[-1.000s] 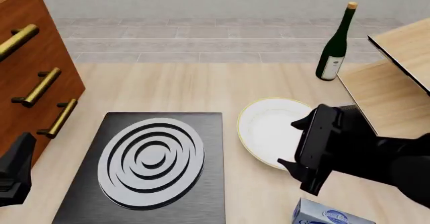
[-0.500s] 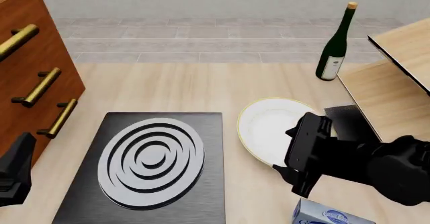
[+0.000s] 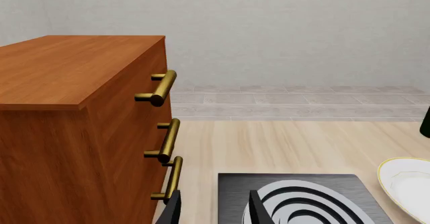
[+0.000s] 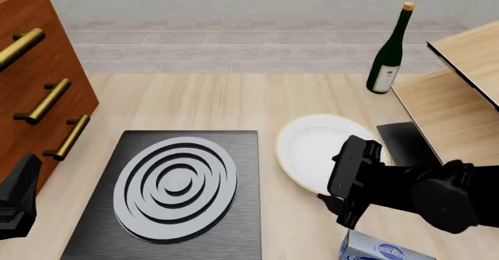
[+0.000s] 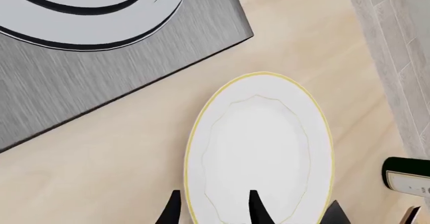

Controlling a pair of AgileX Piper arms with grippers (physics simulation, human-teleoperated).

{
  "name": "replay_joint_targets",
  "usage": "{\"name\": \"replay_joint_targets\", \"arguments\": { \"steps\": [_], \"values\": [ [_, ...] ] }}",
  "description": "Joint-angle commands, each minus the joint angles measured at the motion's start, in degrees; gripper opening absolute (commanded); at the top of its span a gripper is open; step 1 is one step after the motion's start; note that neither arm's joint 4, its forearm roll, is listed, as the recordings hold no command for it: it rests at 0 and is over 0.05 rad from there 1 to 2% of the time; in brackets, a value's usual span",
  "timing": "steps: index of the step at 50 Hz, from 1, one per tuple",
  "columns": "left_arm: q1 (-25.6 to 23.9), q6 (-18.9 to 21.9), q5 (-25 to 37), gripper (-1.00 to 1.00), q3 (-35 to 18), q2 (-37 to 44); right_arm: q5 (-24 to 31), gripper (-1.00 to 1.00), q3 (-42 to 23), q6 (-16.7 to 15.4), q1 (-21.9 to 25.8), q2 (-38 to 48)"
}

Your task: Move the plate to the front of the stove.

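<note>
The white plate (image 4: 308, 146) with a thin gold rim lies flat on the table just right of the stove (image 4: 175, 190), a black slab with silver-grey rings. My right gripper (image 4: 331, 178) is open and low at the plate's near right edge. In the right wrist view one fingertip (image 5: 256, 209) is over the plate (image 5: 259, 143) and the other is just outside its rim. My left gripper (image 3: 213, 211) is open and empty, near the stove's (image 3: 302, 201) left edge, beside the cabinet. The front view shows it as a dark shape (image 4: 17, 204) at the lower left.
A wooden cabinet (image 4: 31, 79) with brass handles stands at the left. A green wine bottle (image 4: 387, 55) stands at the back right, next to a wooden shelf unit (image 4: 456, 90). A small black mat (image 4: 405, 143) lies right of the plate, and a blue-white box (image 4: 382, 251) sits near the front edge.
My right gripper has moved left and lower onto the plate's near edge, uncovering the black mat. The plate, stove and left gripper have not moved.
</note>
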Motion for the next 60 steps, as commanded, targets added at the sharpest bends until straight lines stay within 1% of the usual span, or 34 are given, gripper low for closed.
{"name": "replay_joint_targets", "arguments": {
  "steps": [1, 27, 32, 37, 46, 47, 60],
  "values": [
    [0.01, -0.01, 0.00, 1.00, 0.00, 0.00, -1.96, 1.00, 0.19, -0.70, -1.71, 2.65],
    [0.01, 0.00, 0.00, 1.00, 0.00, -0.01, -5.43, 1.00, -1.39, 1.71, -0.78, 10.03],
    [0.00, 0.00, 0.00, 1.00, 0.00, -0.01, -6.55, 1.00, -1.39, 1.64, -1.07, 11.68],
    [0.00, -0.01, 0.00, 1.00, 0.00, 0.01, -7.25, 1.00, -1.33, 0.49, -2.65, 12.61],
    [-0.01, -0.01, 0.00, 1.00, 0.00, 0.00, -7.71, 1.00, -1.48, 0.34, -3.36, 13.61],
    [-0.01, -0.02, 0.00, 1.00, 0.00, 0.01, -7.76, -1.00, -1.39, 0.29, -3.30, 13.57],
    [-0.01, 0.01, -0.01, 1.00, 0.00, 0.02, -7.67, -1.00, -1.00, -0.47, -3.74, 12.65]
  ]
}}
